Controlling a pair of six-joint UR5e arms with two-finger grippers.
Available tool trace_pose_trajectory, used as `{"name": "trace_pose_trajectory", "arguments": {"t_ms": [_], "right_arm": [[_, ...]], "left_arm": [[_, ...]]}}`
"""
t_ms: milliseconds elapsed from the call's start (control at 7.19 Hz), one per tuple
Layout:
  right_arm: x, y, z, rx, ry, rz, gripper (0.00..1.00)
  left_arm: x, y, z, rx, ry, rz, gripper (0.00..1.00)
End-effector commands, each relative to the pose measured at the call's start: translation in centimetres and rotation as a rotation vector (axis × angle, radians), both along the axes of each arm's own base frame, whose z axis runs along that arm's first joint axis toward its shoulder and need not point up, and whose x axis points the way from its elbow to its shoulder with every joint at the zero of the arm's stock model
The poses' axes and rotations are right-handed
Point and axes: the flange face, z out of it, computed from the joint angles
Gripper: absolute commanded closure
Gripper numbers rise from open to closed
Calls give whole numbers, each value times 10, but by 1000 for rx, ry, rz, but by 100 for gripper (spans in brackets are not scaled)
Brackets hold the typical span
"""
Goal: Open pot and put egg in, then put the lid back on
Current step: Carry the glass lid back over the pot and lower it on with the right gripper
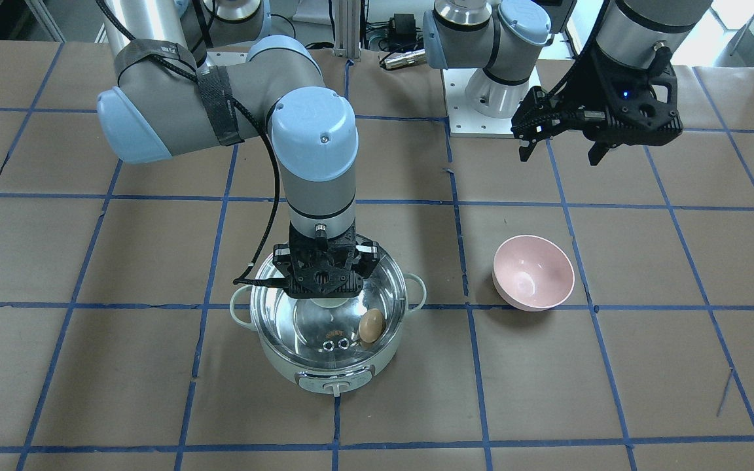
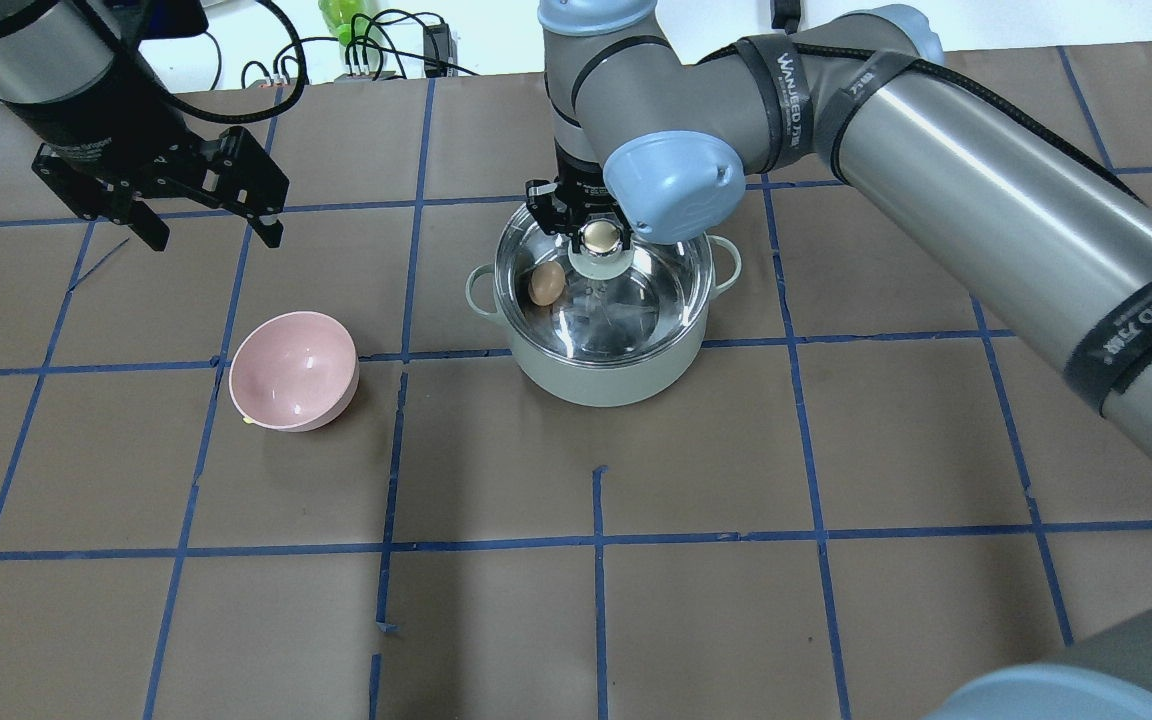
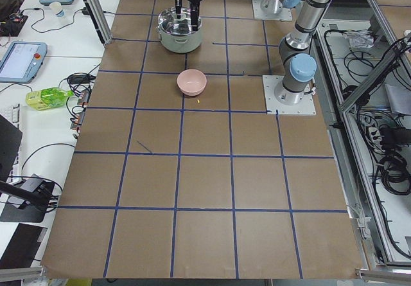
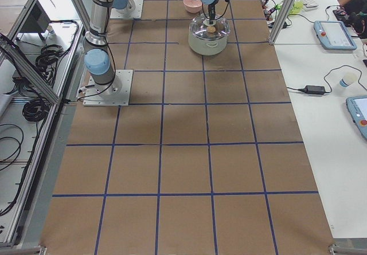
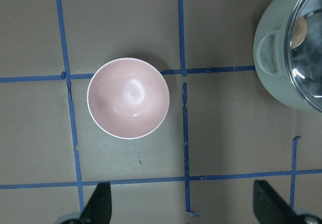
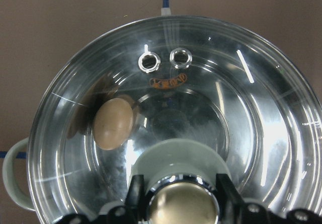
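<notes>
The mint-green pot (image 1: 332, 381) stands near the table's middle, control knob facing away from the robot. The clear glass lid (image 1: 324, 330) lies over its rim, as it does in the overhead view (image 2: 636, 300). The tan egg (image 1: 371, 325) lies inside on the steel bottom, seen through the glass (image 6: 113, 124) (image 2: 546, 283). My right gripper (image 6: 182, 204) points straight down over the pot (image 2: 606, 385), shut on the lid's beige knob (image 2: 600, 237). My left gripper (image 2: 206, 232) hangs open and empty above the table, behind the pink bowl.
A pink bowl (image 1: 533, 271) stands empty on the robot's left of the pot, about one grid square away; it also shows in the left wrist view (image 5: 128, 98). The table is brown paper with blue tape lines. The right arm's base plate (image 1: 475, 124) is at the back.
</notes>
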Motion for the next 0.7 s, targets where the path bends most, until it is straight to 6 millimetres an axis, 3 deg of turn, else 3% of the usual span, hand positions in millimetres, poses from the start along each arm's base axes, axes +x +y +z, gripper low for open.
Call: {"name": "trace_pose_trajectory", "arguments": {"t_ms": [0, 139, 278, 556], "right_arm": [[0, 0, 2, -2, -5, -24, 1], [-1, 1, 3, 2, -3, -27, 0], [-2, 4, 19, -20, -10, -27, 0], [-20, 30, 81, -27, -13, -26, 0]], "left_arm": [[0, 0, 0, 0, 0, 0, 0], [-1, 0, 0, -1, 0, -1, 0], [-1, 0, 0, -1, 1, -1, 0], [-1, 0, 0, -1, 0, -1, 0]]}}
